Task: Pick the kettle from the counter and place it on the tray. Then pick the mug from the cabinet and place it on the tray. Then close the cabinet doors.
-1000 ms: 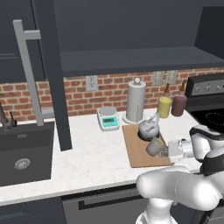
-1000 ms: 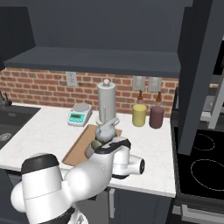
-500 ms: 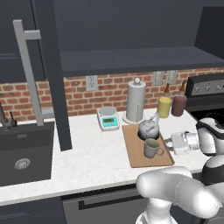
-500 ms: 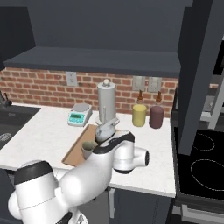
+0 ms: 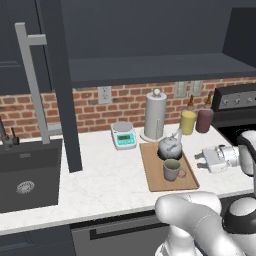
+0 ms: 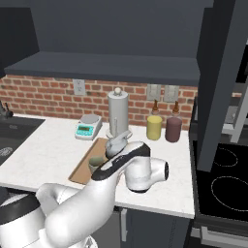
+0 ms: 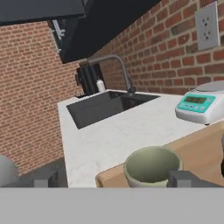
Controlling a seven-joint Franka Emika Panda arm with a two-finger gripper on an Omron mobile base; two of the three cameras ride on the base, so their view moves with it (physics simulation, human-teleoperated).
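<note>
Where the cabinet [image 5: 150,45] hangs over the brick wall, its left door [image 5: 55,85] stands swung out, bar handle [image 5: 35,80] facing the camera; the right door [image 6: 220,82] is open too, seen edge-on in the right base view. Dark shelf inside, nothing visible on it.

Counter [image 5: 100,175] — white stone, with a black sink [image 5: 27,172] set in at the left and a stove [image 6: 223,184] at the right end.

Tray [image 5: 167,167] lies flat on the counter in front of the paper-towel holder [image 5: 155,115]. Kettle [image 5: 170,145] sits at the tray's back end, upright, spout toward the wall. Mug [image 5: 172,169] stands on the tray just in front of the kettle, upright, handle to the right; the two are close, contact cannot be told.

Claw [image 5: 199,159] — level, pointing left at the mug from just off the tray's right edge, apart from it. Fingers spread, holding nothing. In the hand view the mug [image 7: 152,166] sits low centre between the finger tips [image 7: 186,178], its pale rim showing, tray edge [image 7: 201,144] beneath it.

Small items: teal scale [image 5: 123,135] left of the tray's back corner; yellow canister [image 5: 188,122] and maroon canister [image 5: 204,120] side by side at the wall, right of the holder.
</note>
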